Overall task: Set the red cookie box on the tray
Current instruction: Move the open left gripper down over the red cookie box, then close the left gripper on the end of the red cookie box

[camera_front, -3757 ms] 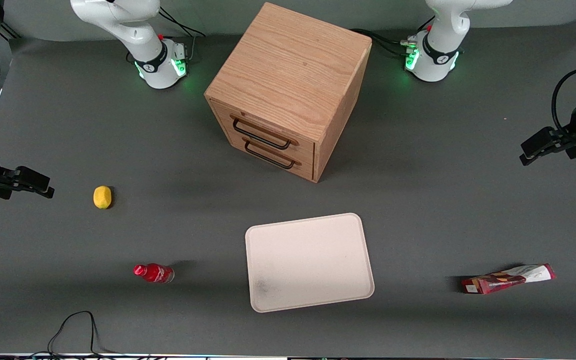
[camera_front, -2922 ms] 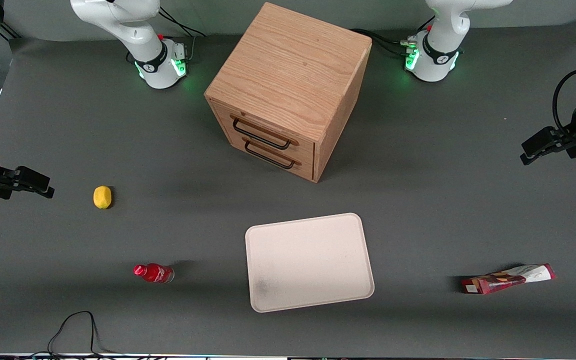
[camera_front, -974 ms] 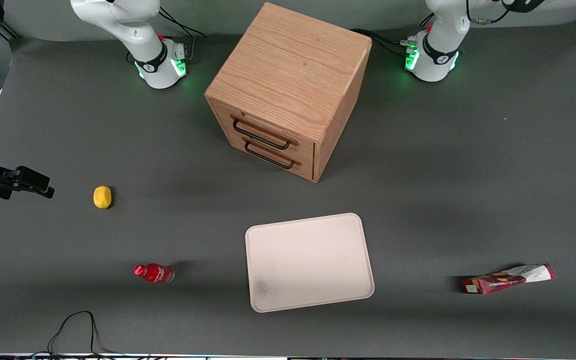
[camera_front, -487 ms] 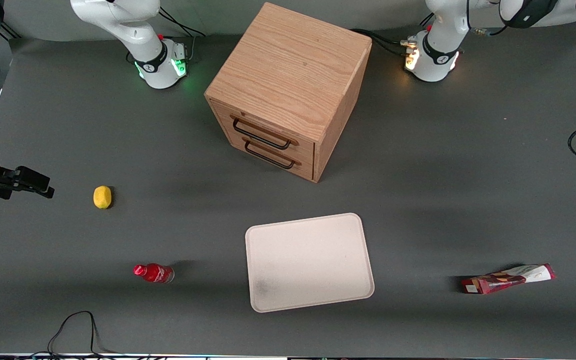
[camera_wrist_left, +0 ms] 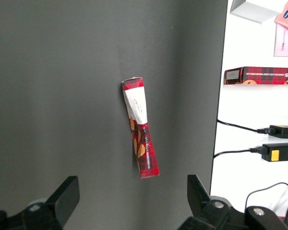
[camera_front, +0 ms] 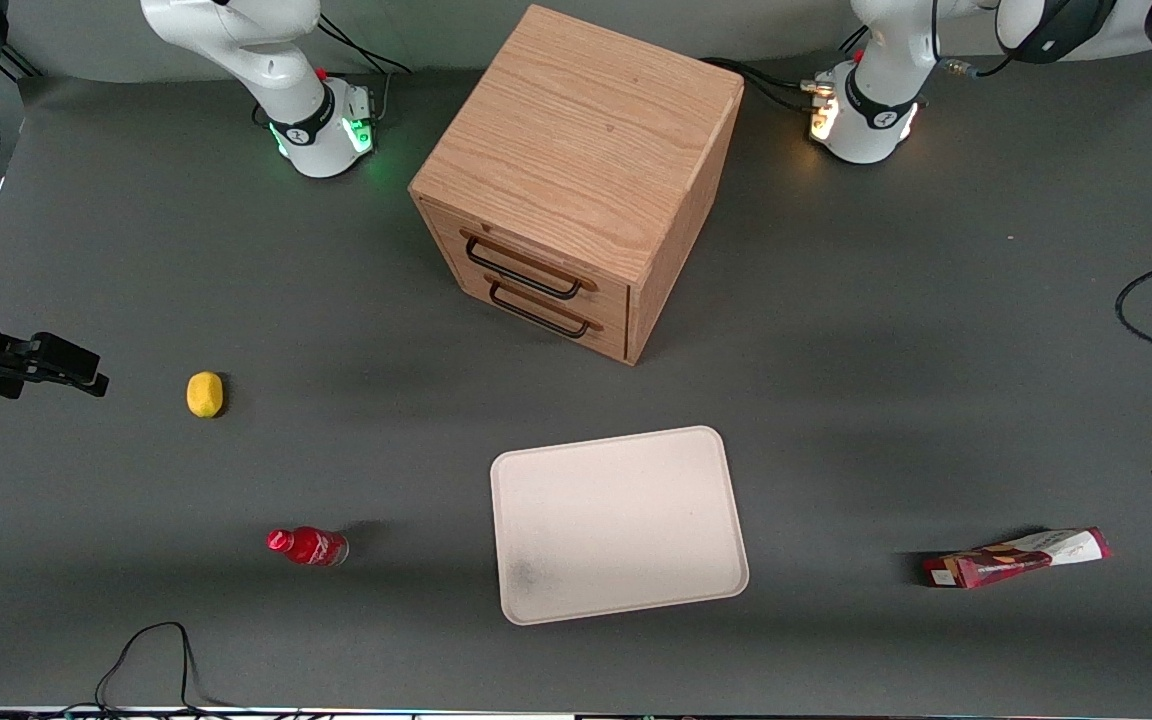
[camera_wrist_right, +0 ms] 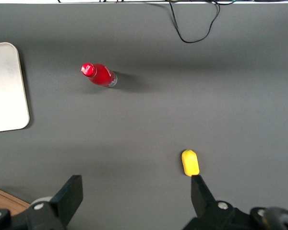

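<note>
The red cookie box (camera_front: 1016,558) lies flat on the dark grey table (camera_front: 886,380) toward the working arm's end, well apart from the cream tray (camera_front: 726,520), which sits at about nine o'clock from it in the front view. The box is untouched and its long axis runs roughly along the table's length, tipped slightly; the tray carries nothing.

The left arm's gripper (camera_wrist_left: 132,206) hangs above the table near the box, fingers (camera_wrist_left: 65,194) spread wide and holding nothing. In the wrist view the box (camera_wrist_left: 140,128) lies at twelve o'clock from the gap between the fingers, its long axis pointing almost straight away from the pincer and so across the line on which the fingers close. That favours a grip across the narrow width, once the gripper has travelled forward over the box and come down; the approach appears to be the step in hand.

At about eleven o'clock from the tray stands a wooden two-drawer cabinet (camera_front: 576,180). Toward the parked arm's end lie a small red bottle (camera_front: 307,546) and a yellow lemon-like fruit (camera_front: 204,393), both far from the likely carrying path.
</note>
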You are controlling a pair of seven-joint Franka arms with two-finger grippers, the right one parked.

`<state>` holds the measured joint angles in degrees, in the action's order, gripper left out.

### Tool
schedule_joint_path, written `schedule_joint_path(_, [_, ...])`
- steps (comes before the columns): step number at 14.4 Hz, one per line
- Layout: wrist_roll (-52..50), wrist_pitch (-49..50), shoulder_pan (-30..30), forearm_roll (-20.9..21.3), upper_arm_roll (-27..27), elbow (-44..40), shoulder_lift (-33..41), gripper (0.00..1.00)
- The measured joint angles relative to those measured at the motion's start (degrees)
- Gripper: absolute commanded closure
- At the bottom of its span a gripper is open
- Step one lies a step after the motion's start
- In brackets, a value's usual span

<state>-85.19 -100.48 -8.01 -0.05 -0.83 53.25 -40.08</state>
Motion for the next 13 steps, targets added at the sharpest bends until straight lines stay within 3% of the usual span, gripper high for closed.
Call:
schedule_joint_path(5, [0.0, -8.1, 0.4, 1.3, 0.0, 6.7, -3.5, 0.0])
schedule_joint_path(13, [-0.3, -18.7, 1.8, 1.6, -0.1, 8.7, -11.3, 0.0])
